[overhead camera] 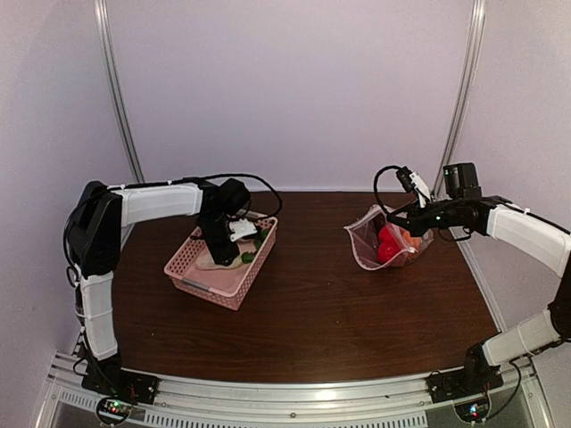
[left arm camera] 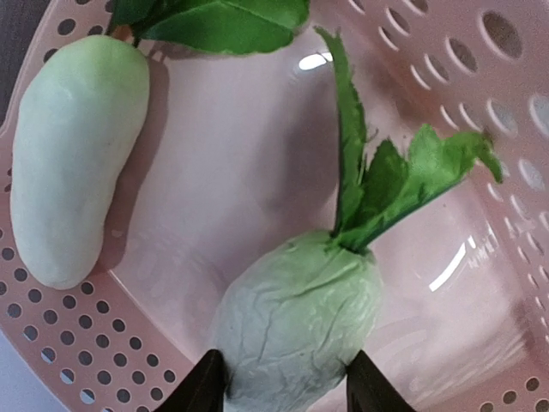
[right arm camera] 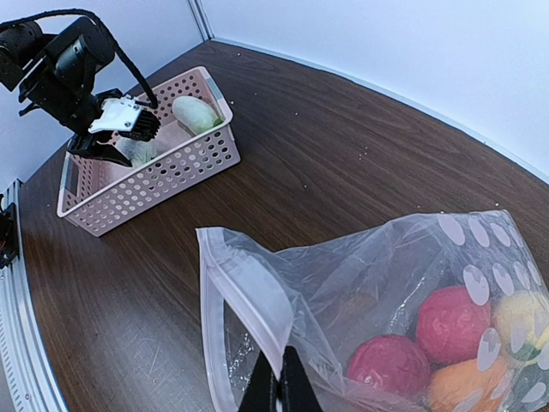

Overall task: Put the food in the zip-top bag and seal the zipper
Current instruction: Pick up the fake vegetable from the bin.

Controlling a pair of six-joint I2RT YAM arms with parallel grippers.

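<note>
My left gripper (overhead camera: 227,245) reaches down into the pink basket (overhead camera: 201,283). Its fingers (left arm camera: 206,386) press both sides of a white radish (left arm camera: 296,318) with green leaves, which lies on the basket floor. A second white radish (left arm camera: 77,163) lies beside it. My right gripper (right arm camera: 280,386) is shut on the mouth edge of the clear zip-top bag (overhead camera: 385,239) and holds it open to the left. The zipper (right arm camera: 257,283) runs along that edge. Two red fruits (right arm camera: 452,323), an orange one (right arm camera: 455,386) and a yellow one (right arm camera: 519,319) lie inside the bag. The dark purple one is hidden.
The basket (right arm camera: 146,184) stands at the left middle of the brown table (overhead camera: 312,303), the bag at the right rear. White walls close the back and both sides. A metal rail (overhead camera: 294,392) runs along the near edge.
</note>
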